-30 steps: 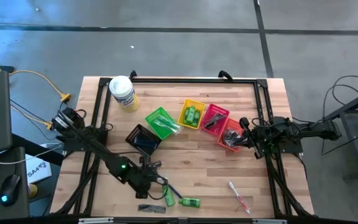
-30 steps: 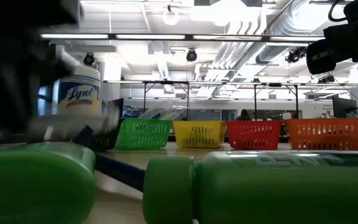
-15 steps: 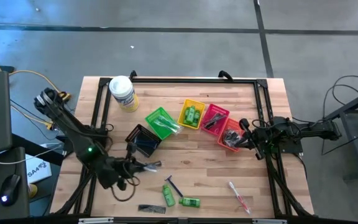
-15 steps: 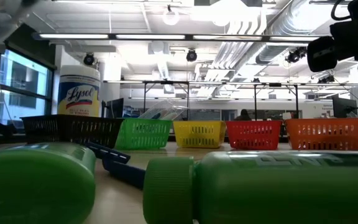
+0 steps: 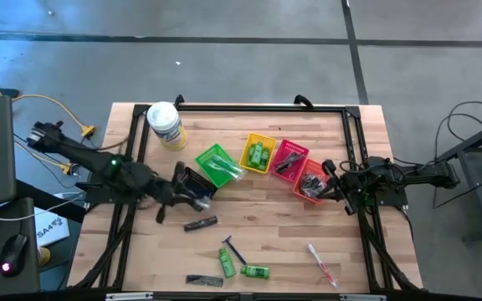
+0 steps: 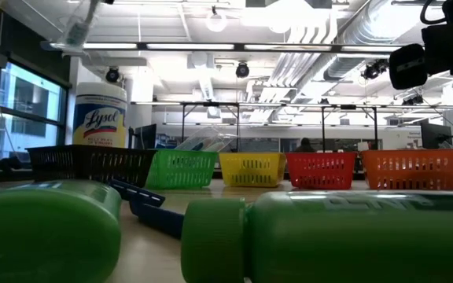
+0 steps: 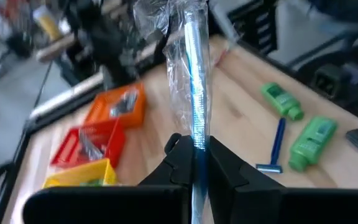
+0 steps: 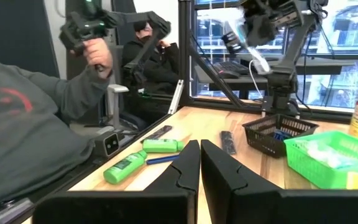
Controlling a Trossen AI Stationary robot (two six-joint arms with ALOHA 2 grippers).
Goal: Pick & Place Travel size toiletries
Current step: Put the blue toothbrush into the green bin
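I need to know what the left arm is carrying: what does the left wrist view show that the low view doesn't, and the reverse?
Only the left wrist view shows the left gripper shut on a clear-wrapped toothbrush.

Only the low view shows the white-lidded tub and the black basket.

Both show the green bottles, the blue razor, and the yellow basket, red basket and orange basket.
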